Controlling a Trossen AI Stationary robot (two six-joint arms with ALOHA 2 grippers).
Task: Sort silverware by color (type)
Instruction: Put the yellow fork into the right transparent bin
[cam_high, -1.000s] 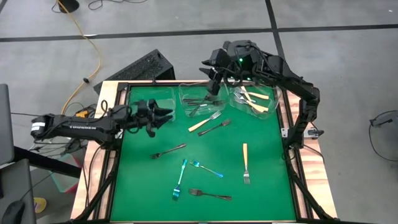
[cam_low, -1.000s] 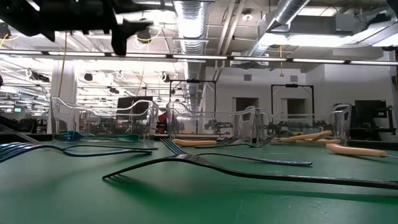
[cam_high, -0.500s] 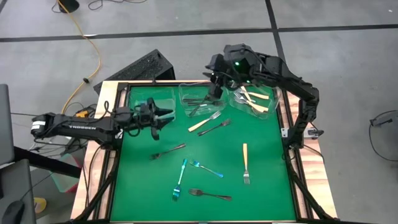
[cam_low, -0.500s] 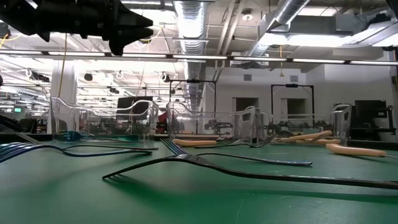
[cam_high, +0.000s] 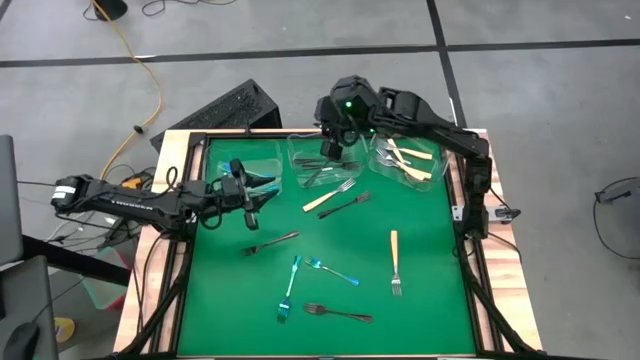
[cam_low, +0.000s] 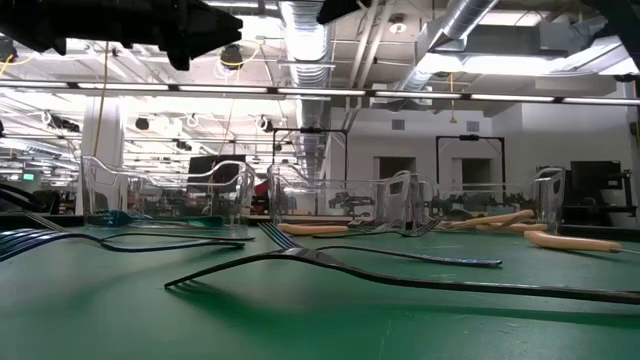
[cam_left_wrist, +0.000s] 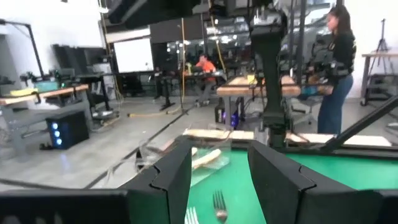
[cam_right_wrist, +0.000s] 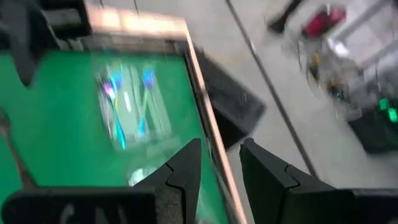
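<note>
Silverware lies loose on the green mat: a cream fork (cam_high: 328, 196), dark forks (cam_high: 345, 205) (cam_high: 270, 243) (cam_high: 337, 312), two blue forks (cam_high: 290, 285) (cam_high: 332, 270) and another cream fork (cam_high: 395, 262). My left gripper (cam_high: 262, 190) hovers open and nearly level over the mat's left part, in front of the left tub (cam_high: 245, 160); nothing is between its fingers (cam_left_wrist: 217, 180). My right gripper (cam_high: 331, 150) hangs open above the middle tub (cam_high: 320, 165), slanting down toward the table's left, with nothing held (cam_right_wrist: 221, 168).
Three clear tubs stand along the far edge: the left holds blue forks (cam_right_wrist: 127, 102), the middle dark ones, the right (cam_high: 405, 160) cream ones. A wooden frame (cam_high: 170, 250) rims the mat. People are in the room beyond (cam_left_wrist: 336, 56). The mat's near left corner is bare.
My right gripper has moved slightly toward the table's left and down, staying above the middle tub. My left gripper has rolled about its own axis. No fork has moved.
</note>
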